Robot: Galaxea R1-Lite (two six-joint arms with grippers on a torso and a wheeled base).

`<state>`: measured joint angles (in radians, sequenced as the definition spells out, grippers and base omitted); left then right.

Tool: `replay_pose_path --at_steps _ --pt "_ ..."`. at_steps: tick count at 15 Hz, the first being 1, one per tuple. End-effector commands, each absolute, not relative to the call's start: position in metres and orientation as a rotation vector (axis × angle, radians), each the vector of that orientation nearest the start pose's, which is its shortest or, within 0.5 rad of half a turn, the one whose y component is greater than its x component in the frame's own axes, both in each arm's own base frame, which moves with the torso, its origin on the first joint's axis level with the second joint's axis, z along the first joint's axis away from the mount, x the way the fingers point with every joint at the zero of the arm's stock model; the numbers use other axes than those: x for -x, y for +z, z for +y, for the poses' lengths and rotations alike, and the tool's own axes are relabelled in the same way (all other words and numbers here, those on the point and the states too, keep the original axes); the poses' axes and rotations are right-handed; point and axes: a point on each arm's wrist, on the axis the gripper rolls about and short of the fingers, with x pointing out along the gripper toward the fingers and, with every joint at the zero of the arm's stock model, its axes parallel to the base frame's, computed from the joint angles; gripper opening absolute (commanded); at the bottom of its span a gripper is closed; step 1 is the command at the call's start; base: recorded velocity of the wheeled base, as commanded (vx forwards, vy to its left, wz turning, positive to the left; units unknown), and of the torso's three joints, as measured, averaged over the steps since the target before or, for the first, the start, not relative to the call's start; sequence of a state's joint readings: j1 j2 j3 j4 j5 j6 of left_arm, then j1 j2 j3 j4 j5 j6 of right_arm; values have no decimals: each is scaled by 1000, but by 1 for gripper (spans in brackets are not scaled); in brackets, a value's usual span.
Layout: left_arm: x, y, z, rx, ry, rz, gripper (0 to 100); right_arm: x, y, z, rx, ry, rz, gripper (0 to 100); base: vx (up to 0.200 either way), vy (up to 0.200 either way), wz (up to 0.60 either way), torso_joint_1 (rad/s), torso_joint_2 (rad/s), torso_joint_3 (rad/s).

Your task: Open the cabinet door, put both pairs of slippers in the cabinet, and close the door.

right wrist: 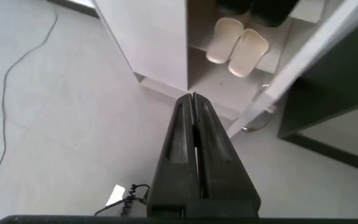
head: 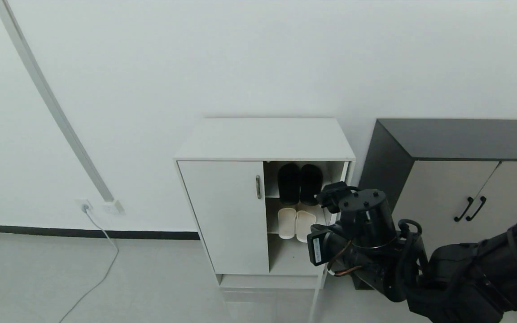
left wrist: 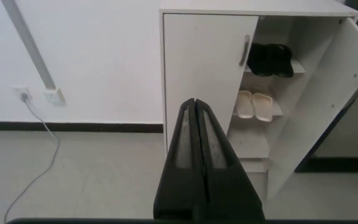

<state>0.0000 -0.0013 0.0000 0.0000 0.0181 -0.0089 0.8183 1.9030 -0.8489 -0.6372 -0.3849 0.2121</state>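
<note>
Right now both claws are pinched together and empty: the left claw (left wrist: 194, 106) well back from the cabinet (head: 263, 139), the right claw (right wrist: 194, 99) near its open door (left wrist: 328, 93). Inside, black slippers (head: 300, 183) sit on the upper shelf (left wrist: 294, 71), and white slippers (head: 296, 223) at the front edge of the middle shelf (left wrist: 277, 112).

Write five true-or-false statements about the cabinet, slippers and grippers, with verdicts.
1. The pair of black slippers sits on the top shelf of the white cabinet. True.
2. The pair of cream slippers lies on the floor. False: it sits on the shelf below.
3. The cabinet's right door is shut. False: it stands open.
4. The left gripper is shut, holding nothing. True.
5. The right gripper grips a slipper. False: it is shut, empty.
</note>
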Motion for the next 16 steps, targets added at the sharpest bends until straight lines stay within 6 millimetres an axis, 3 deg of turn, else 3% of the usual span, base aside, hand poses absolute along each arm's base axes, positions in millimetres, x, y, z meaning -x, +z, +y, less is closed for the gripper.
replay_pose_path --at_steps 1,5,10,16 --pt "23 75 0 9 18 0 0 -243 129 241 34 371 378 0 0 0 0 0 0 0" --pt "23 75 0 9 18 0 0 -254 132 224 114 256 347 0 0 0 0 0 0 0" --pt "23 75 0 9 18 0 0 -263 119 205 199 200 387 0 0 0 0 0 0 0" --pt "23 75 0 9 18 0 0 -282 87 213 229 182 452 0 0 0 0 0 0 0"
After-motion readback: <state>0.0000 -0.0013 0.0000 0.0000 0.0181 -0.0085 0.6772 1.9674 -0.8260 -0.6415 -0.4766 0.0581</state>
